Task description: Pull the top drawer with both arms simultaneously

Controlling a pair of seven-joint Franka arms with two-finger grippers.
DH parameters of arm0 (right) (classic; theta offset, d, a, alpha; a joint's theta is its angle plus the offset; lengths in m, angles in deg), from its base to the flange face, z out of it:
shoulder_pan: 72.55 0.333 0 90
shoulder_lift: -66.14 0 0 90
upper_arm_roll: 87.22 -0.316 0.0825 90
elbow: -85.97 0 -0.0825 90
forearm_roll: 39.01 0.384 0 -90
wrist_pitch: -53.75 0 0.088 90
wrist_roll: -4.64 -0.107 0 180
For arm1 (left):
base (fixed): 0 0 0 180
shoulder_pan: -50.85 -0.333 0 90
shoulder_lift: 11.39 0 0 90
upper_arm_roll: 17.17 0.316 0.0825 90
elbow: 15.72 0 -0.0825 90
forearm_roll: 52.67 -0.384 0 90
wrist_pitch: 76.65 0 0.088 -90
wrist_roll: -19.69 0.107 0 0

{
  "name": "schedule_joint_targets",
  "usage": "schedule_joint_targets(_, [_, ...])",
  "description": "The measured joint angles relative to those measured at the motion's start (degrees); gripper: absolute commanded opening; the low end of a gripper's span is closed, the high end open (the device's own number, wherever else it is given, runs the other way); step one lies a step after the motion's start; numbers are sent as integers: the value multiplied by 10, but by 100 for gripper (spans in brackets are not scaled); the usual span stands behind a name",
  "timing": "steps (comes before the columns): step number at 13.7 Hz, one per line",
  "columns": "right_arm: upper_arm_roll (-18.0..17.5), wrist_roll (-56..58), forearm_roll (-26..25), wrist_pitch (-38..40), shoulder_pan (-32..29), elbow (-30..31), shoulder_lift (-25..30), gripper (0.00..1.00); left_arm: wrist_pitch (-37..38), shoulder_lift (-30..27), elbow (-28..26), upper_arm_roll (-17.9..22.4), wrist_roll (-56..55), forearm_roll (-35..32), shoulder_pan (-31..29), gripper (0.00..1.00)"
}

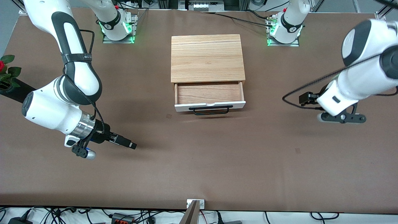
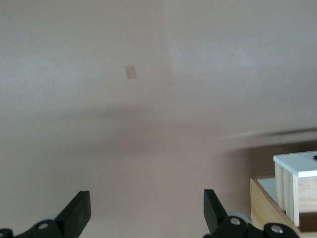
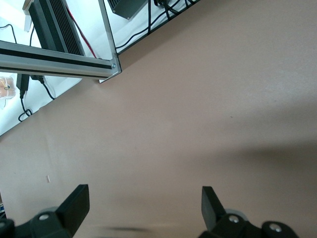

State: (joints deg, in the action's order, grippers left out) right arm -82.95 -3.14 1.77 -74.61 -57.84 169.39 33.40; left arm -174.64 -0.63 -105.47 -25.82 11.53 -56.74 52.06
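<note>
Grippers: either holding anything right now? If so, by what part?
Nothing is held. The left gripper and right gripper both have their fingers spread over bare table. The top drawer sits pulled out, its handle untouched.

I am working in a robotics lab: two white arm bases (image 1: 115, 26) with green status lights are bolted to a brown-covered table (image 1: 199, 161), aluminium framing (image 3: 59, 62) edges it, and black cables (image 1: 56, 214) trail below.

A brown table (image 1: 199, 161) carries a light wood cabinet (image 1: 206, 57) midway along its edge by the robot bases. A potted red flower (image 1: 5, 74) sits at the right arm's end edge.
</note>
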Motion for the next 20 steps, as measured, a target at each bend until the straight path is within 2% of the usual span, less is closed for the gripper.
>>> schedule_joint_targets(1, [27,-77,-82,59,-1,-31,1,100,-14,-31,-29,8,5,5,0,100])
schedule_joint_targets(2, [57,-130,-127,118,-11,-69,7,100,-19,-55,-50,16,21,7,0,100])
schedule_joint_targets(3, [73,-147,-142,157,-27,-93,17,100,-22,-74,-65,23,44,8,0,100])
schedule_joint_targets(5, [78,-151,-148,182,-44,-104,30,100,-26,-98,-79,35,61,8,0,100])
schedule_joint_targets(9, [76,-164,-152,181,-32,-104,20,100,-31,-115,-84,54,63,8,6,100])
schedule_joint_targets(14, [76,-164,-153,180,-32,-105,18,100,-31,-148,-129,62,65,8,11,100])
schedule_joint_targets(17, [76,-164,-158,181,-31,-105,18,100,-27,-153,-126,61,65,8,12,100])
schedule_joint_targets(20, [80,-164,-181,198,-33,-107,20,100,-7,-139,-95,61,65,8,17,100])
